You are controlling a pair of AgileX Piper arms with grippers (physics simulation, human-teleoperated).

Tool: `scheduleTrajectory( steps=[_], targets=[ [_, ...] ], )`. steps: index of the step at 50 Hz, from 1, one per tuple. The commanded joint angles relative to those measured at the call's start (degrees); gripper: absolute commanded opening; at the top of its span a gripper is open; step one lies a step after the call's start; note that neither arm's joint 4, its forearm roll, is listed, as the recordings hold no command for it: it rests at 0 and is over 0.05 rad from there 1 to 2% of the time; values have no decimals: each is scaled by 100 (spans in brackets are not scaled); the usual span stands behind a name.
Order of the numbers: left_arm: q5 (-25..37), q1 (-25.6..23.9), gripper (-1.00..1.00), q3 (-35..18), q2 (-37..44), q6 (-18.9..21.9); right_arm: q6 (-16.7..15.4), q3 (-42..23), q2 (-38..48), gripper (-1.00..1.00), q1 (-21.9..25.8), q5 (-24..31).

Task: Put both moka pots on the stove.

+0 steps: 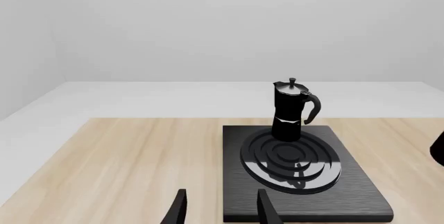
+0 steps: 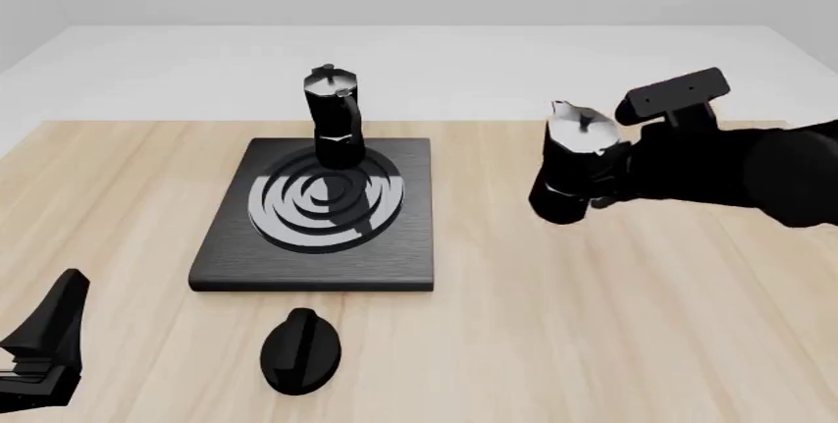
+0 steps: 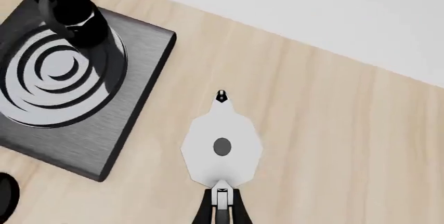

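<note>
One pot on the stove, one in hand

Wooden counter (image 2: 590, 325); stove (image 2: 223, 256) with first pot (image 2: 333, 114) upright at its far edge. Right of stove: second pot (image 2: 574, 163), gripped by right hand (image 2: 615, 173) at the handle, probably rigid, top-heavy, slick. Left hand (image 1: 218, 208) near stove's front, parted, empty.

matte black arms (image 2: 733, 168), thin tapered fingers (image 1: 179, 208), seemingly unmarked.
</note>
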Motion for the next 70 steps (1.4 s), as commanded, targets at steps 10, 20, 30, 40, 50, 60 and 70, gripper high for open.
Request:
scheduleTrajectory(
  steps=[10,20,30,40,50,60,70],
  targets=[
    [0,0,100,0,0,0,182,-805,350,-100,1062,41],
    [0,0,100,0,0,0,279,-1299,673,-100,1441,169],
    [0,0,100,0,0,0,183,-1504,849,-100,1683,208],
    [0,0,100,0,0,0,180,-1775,1043,-100,1988,329],
    [0,0,100,0,0,0,121,-1878,1201,-100,2201,379],
    [0,0,100,0,0,0,109,-2198,1407,-100,2528,588],
    [0,0,100,0,0,0,-19,-2501,1600,-100,2762,745]
  ],
)
